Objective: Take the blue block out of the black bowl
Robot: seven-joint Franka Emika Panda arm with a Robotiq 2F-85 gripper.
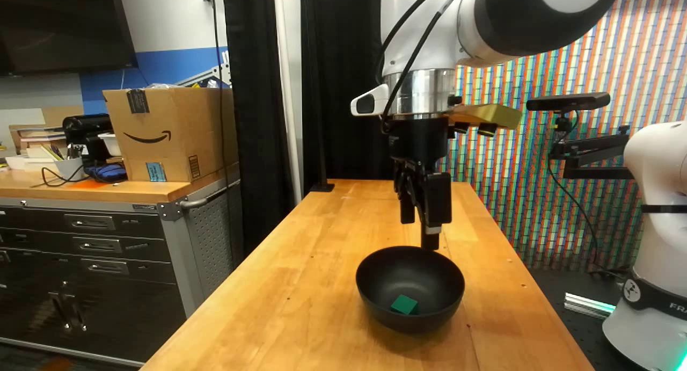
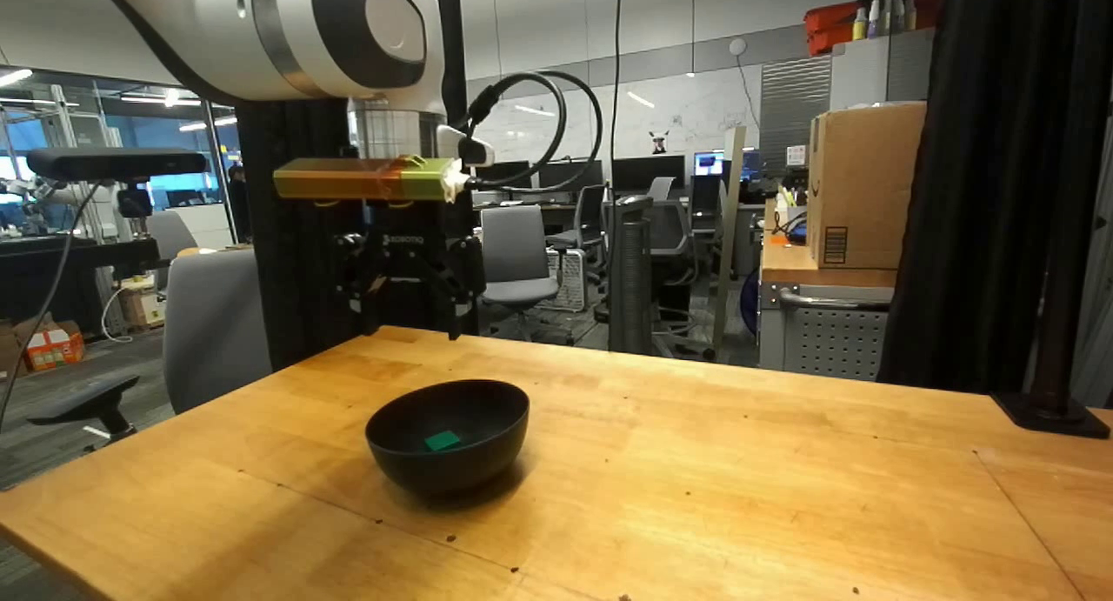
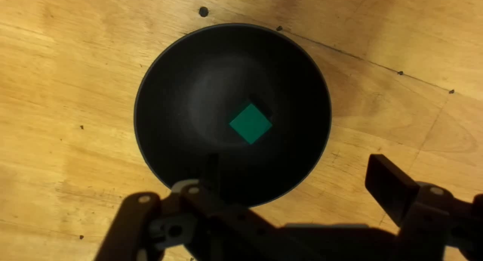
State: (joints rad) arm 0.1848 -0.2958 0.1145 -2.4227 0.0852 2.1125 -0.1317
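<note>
The blue block, a small teal square block, lies inside the black bowl, off its centre. The block and the bowl show in both exterior views. The bowl stands upright on the wooden table. In the wrist view, the block shows its flat top turned like a diamond within the round bowl. My gripper is open and empty, pointing down above the table, higher than the bowl. It also shows in an exterior view. In the wrist view, its spread fingers are apart from the block; one overlaps the bowl's lower edge.
The wooden table runs out around the bowl. A black post with a square base stands on it. A camera on an arm and a white robot arm stand beside the table. A cardboard box sits on a workbench.
</note>
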